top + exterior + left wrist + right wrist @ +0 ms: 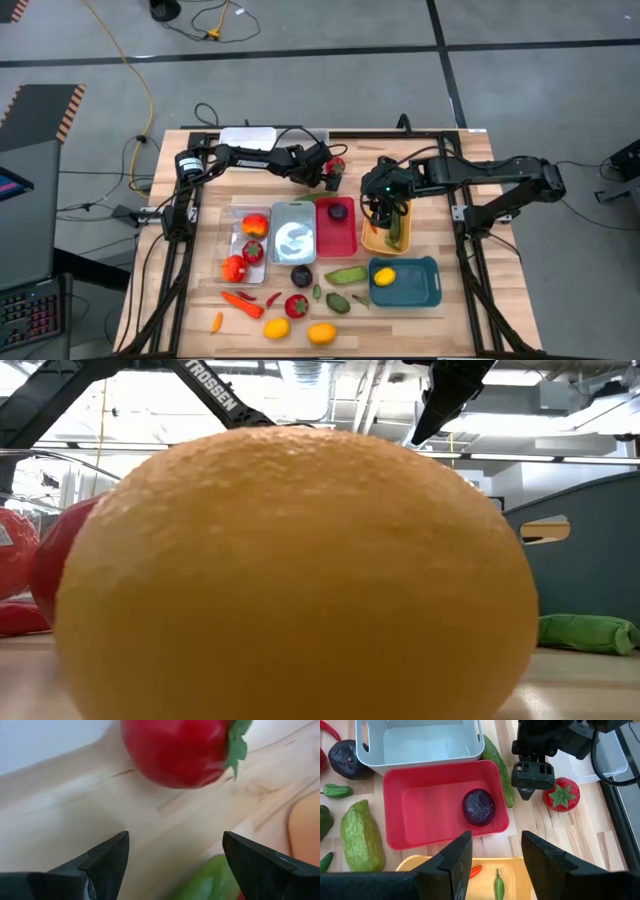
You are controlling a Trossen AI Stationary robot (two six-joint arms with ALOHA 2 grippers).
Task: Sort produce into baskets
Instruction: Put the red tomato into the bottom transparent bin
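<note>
White capital letters reading "TROSSEN" run along a dark robot arm slanting across the top of the low view. No other text, label or number can be read anywhere.

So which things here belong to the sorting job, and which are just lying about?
Job:
- red plastic bin holding a dark purple plum
- red toy tomato beside the open left gripper
- teal bin holding a yellow lemon

Lying about:
- yellow cable on floor

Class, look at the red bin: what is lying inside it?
The red bin holds one dark purple plum; the floor directly beneath the plum is hidden.
</note>
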